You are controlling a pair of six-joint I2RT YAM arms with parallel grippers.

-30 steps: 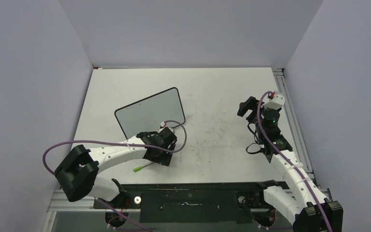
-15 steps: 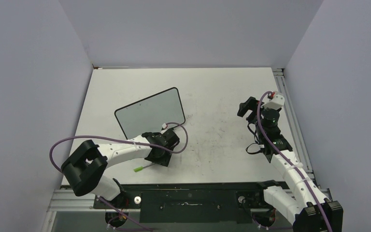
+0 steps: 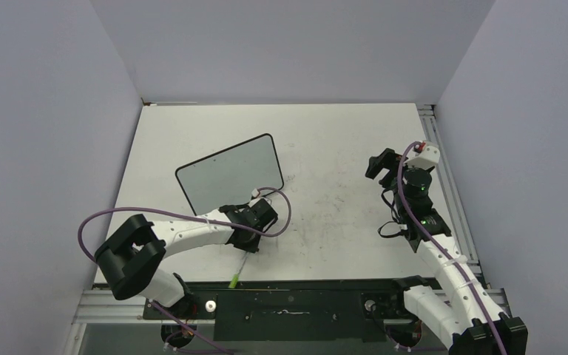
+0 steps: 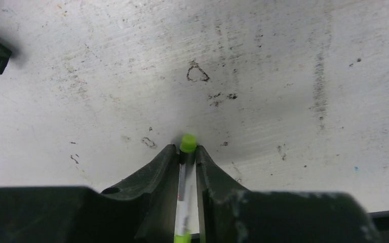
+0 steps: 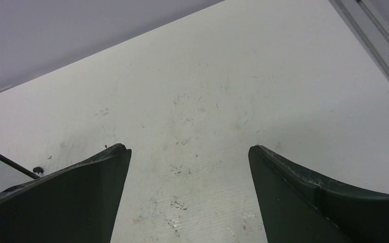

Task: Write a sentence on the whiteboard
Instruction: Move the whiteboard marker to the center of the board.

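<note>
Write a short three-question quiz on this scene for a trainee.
1. Multiple choice: what is the left claw shut on? A) a green-capped marker B) an eraser C) a cloth
2. True or false: the right claw stands open and empty.
3. Fill in: the whiteboard lies nearer the ___ arm.
Key: 1 A; 2 true; 3 left.
</note>
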